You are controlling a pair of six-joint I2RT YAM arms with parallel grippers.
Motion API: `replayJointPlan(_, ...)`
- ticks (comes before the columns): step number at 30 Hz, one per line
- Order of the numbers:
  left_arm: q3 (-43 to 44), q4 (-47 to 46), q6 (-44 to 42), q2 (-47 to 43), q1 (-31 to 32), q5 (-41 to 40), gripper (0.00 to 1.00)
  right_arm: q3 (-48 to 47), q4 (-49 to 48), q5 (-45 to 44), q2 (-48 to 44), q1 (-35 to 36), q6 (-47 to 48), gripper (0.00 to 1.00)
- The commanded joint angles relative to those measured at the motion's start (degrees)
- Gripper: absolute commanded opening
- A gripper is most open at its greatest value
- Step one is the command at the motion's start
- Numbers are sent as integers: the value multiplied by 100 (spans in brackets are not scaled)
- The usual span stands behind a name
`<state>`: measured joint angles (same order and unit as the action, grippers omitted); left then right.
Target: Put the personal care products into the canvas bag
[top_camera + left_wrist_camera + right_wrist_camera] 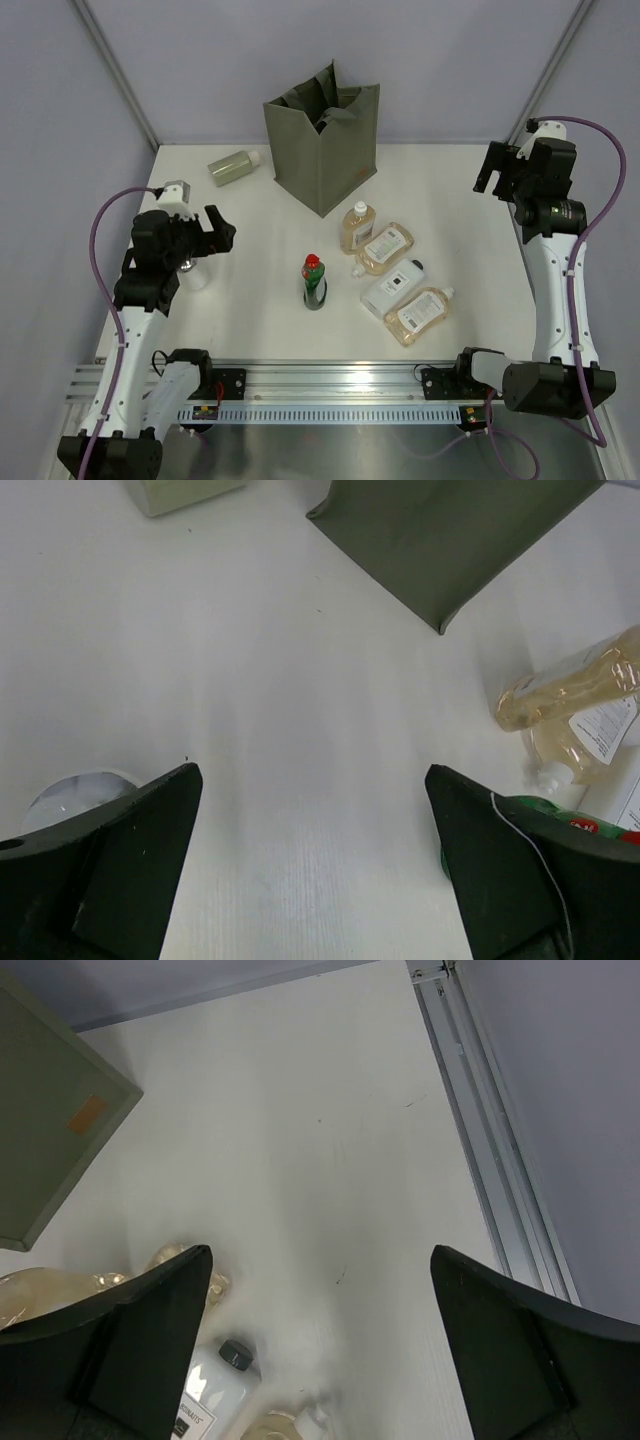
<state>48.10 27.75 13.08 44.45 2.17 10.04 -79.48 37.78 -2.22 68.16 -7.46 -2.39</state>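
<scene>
The olive-grey canvas bag (pixel 322 140) stands upright at the back middle, mouth open. In front of it two amber bottles (pixel 357 226) (pixel 385 246) (pixel 420 314) and the flat white bottle (pixel 392 287) lie together, a third amber one standing beside them. The dark-green red-capped bottle (pixel 314 280) stands left of them. One pale bottle (pixel 235 166) lies left of the bag; a clear one (pixel 193 272) stands under my left arm. My left gripper (pixel 215 232) (pixel 312 772) is open and empty above bare table. My right gripper (pixel 490 172) (pixel 320 1250) is open and empty, high at the right.
The left wrist view shows the bag's corner (pixel 450 530), an amber bottle (pixel 570 690) and the clear bottle's top (pixel 75 790). The right wrist view shows the bag's orange mark (pixel 88 1113), the white bottle (pixel 215 1400) and the table's right rail (pixel 490 1160).
</scene>
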Motion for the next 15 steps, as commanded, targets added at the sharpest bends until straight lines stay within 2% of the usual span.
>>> replayJointPlan(1,332,-77,-174,239,-24,349,99,-217,-51,534,-119,8,115,99)
replayJointPlan(2,393,-50,-218,327,-24,332,99,-217,-8,834,-110,8,343,99)
replayJointPlan(3,550,-24,-262,432,-24,323,99,-225,53,1298,-101,8,1241,99)
replayJointPlan(4,630,11,-297,651,-15,297,99,-252,367,2277,-58,34,1711,100)
replayJointPlan(5,735,107,-411,792,-15,253,99,-365,623,2809,-5,87,2247,100)
replayJointPlan(6,954,169,-464,933,2,113,99,-444,965,3293,56,157,3287,99)
replayJointPlan(7,1078,291,-525,1213,63,-10,99,-550,1586,3942,248,201,3646,100)
replayJointPlan(9,1324,398,-771,1530,169,-395,99,-744,1942,4316,451,254,4086,100)
replayJointPlan(12,1807,530,-1254,2224,546,-914,99,-867,2101,4905,864,254,4236,99)
replayJointPlan(15,2370,644,-1861,2936,635,-1268,99,-1086,2313,5565,1295,254,4467,99)
